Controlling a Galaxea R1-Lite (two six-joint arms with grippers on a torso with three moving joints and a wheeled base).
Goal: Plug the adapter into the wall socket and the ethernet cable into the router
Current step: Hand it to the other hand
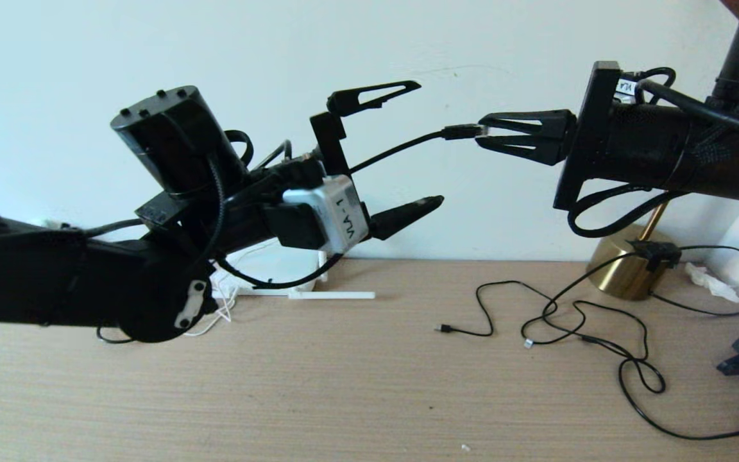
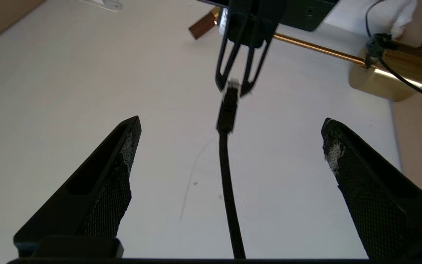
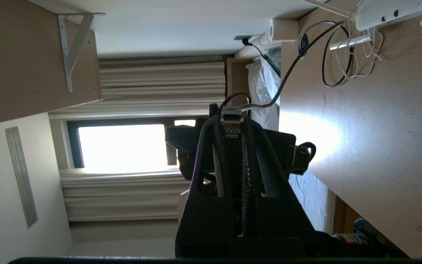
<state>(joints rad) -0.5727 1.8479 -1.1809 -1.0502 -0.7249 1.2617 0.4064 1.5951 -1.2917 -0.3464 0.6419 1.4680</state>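
2 hands are meeting midair above the counter (image 1: pixel 356 385): the right hand (image 1: pixel 482 136) is pinching the ethernet cable (image 1: pixel 401 149) by only its clear plug tip (a slip risk), the left hand (image 1: pixel 408 147) gaping around the cord. Only the right wrist view is showing the router (image 3: pixel 390 11).

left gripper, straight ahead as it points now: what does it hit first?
Likely the right gripper, shut on the ethernet cable plug dead ahead of the open left gripper. Depth between them is unclear.
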